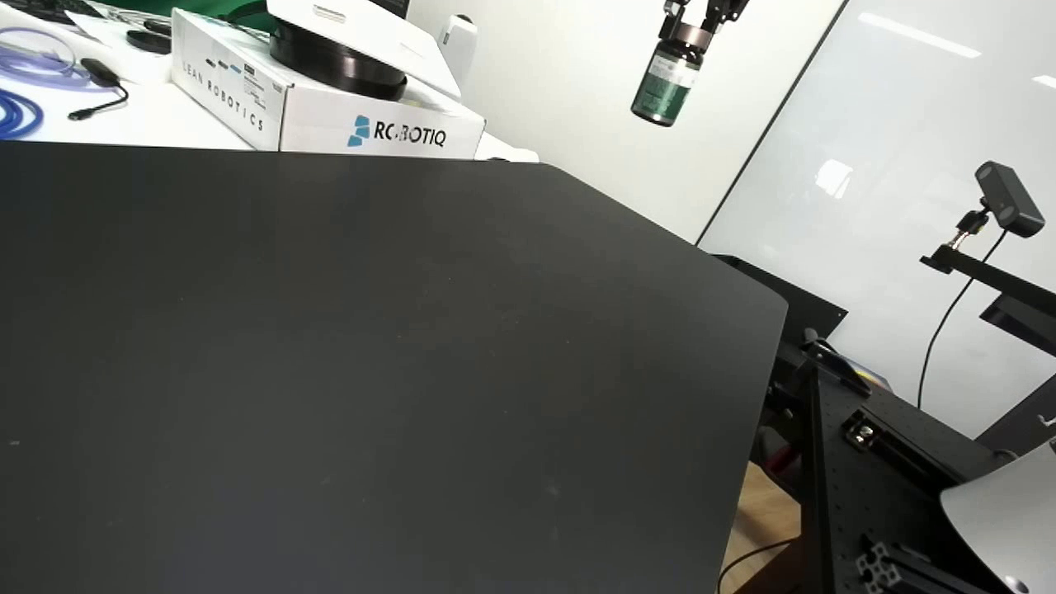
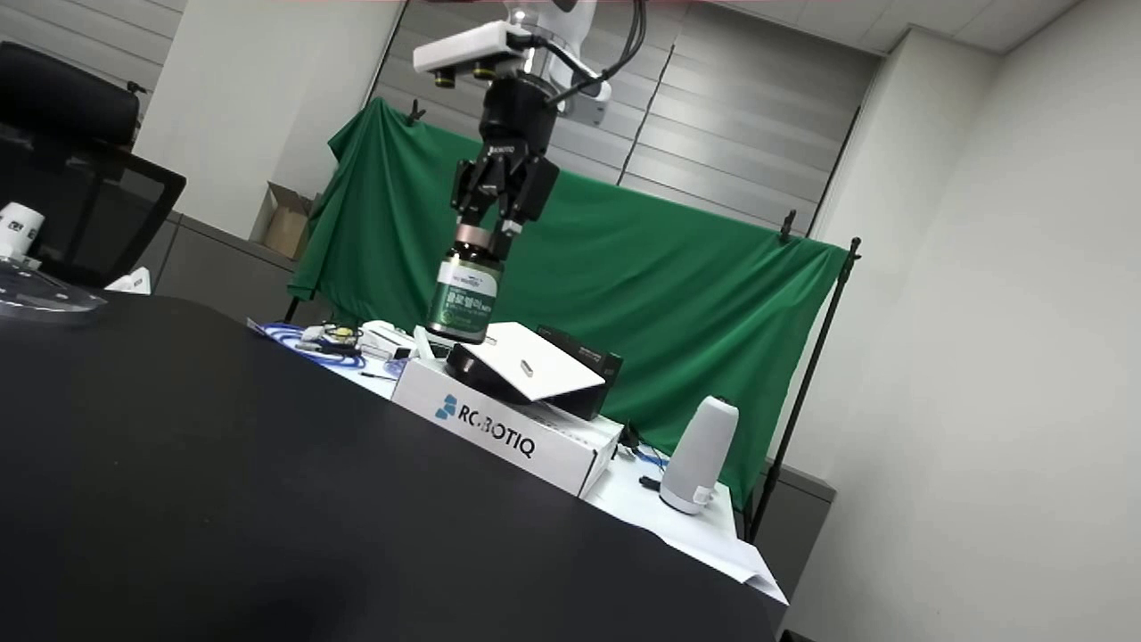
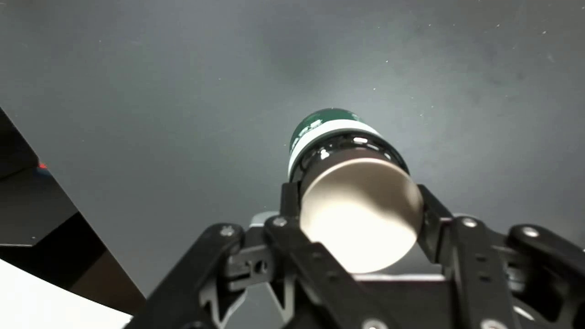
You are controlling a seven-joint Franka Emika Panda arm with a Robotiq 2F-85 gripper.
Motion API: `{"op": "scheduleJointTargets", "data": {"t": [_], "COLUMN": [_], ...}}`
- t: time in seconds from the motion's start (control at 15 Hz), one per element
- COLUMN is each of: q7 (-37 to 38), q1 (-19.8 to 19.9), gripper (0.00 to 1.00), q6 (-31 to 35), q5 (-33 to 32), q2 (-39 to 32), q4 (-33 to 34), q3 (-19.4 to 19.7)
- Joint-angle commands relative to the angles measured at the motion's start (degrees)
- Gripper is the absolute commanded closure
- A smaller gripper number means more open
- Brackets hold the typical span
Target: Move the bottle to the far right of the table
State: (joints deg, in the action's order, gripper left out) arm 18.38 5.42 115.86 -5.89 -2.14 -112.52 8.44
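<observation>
- The claw (image 3: 361, 201) is clenched on the bottle (image 2: 465, 294), gripping it by its brown cap (image 2: 473, 236), with one of its fingers (image 3: 290, 198) at each side of the cap.
- The bottle hangs below the claw, the cap end nearest to it and the base farthest away, up in the air and apart from the table (image 1: 396, 371).
- In the wrist view the top of the cap fills the space between the fingers, pale with glare; just beyond it show the bottle's dark glass and a green label (image 3: 311, 128) with a white band.
- The table, broad and black, spreads lower than the claw; over which part of it the bottle hangs cannot be told.
- Lower than the claw, in both exterior views, sits a white box (image 1: 318, 115) with lettering; on top of it a white panel (image 1: 371, 33) rests on a black drum (image 1: 330, 62).
- Behind the claw, in an exterior view, hangs a green cloth (image 2: 669, 312); toward the left edge of that view, well apart from the claw, stands a black chair (image 2: 67, 201).
- In an exterior view a small dark camera (image 1: 1008, 198) is lower than the claw and well apart from it.
</observation>
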Motion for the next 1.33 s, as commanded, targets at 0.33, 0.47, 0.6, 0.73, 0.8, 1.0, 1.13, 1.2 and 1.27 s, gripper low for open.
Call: {"op": "scheduleJointTargets", "data": {"t": [0.33, 0.47, 0.6, 0.73, 0.8, 1.0, 1.13, 1.2, 1.27], "q7": [0.6, 0.8, 0.8, 0.7, 0.8, -0.4, -0.3, -0.3, -0.3], "q1": [7.1, 8.3, 9.6, 10.7, 11.1, 11.5, 12.0, 12.1, 12.1], "gripper": [0.64, 0.64, 0.64, 0.64, 0.64, 0.39, 0.39, 0.39, 0.39], "q6": [8.1, 9.3, 10.2, 10.5, 10.5, 9.0, 7.9, 7.8, 7.8], "q5": [-0.6, -0.6, -0.5, -0.2, -0.3, 0.2, 0.2, 0.2, 0.2], "q2": [1.5, 1.2, 1.1, 1.6, 1.8, 0.7, 0.8, 0.8, 0.8], "q4": [-6.6, -7.4, -8.0, -8.6, -8.8, -7.9, -7.9, -7.9, -7.9], "q3": [4.9, 6.0, 7.2, 8.2, 8.7, 9.0, 9.5, 9.5, 9.5]}}
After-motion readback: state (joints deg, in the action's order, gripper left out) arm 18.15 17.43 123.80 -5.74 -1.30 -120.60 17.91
